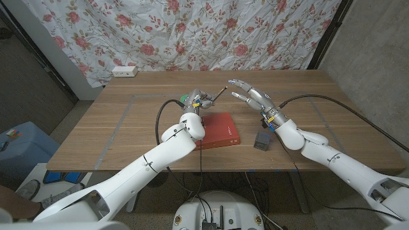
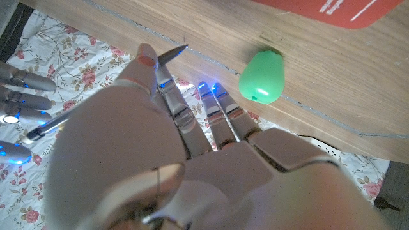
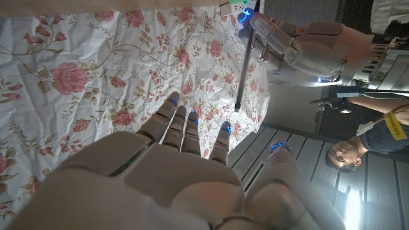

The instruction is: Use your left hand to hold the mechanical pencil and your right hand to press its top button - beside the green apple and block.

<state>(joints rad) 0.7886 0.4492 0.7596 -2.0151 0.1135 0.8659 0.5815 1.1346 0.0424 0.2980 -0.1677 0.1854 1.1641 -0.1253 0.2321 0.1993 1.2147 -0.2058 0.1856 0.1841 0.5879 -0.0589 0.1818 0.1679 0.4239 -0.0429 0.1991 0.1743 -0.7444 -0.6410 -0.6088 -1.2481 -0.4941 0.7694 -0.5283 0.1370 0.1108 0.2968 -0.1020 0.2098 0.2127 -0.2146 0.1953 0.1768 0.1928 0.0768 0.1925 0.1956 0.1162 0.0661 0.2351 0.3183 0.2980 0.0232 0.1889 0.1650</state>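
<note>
— Where is the slim dark mechanical pencil right now?

— Off the table, held up by the white left hand, whose fingers are wrapped round its lower part. It sits over the middle of the wooden table, towards the far edge, just behind the flat red book.

— Which way does its long axis run?

— Slanted. From the left hand it rises up and over toward the robot's right, so the free end points at the white right hand. I judge that free end to be the button end, though it is too small to be sure.

— And the right hand?

— It holds nothing, fingers spread and reaching toward the pencil's free end. It is near it but apart; a gap shows in the head view. The right wrist view agrees: the pencil hangs beyond the fingertips, not touching them.

— So the coming move?

— Probably a short travel of the right hand toward the robot's left, along the pencil's axis, to bring a fingertip onto the end.

— Room for that?

— Open air between the hands. The small green plastic apple lies on the table close by the left hand, and the small grey block sits nearer the front edge under the right wrist; neither stands in the path.
</note>
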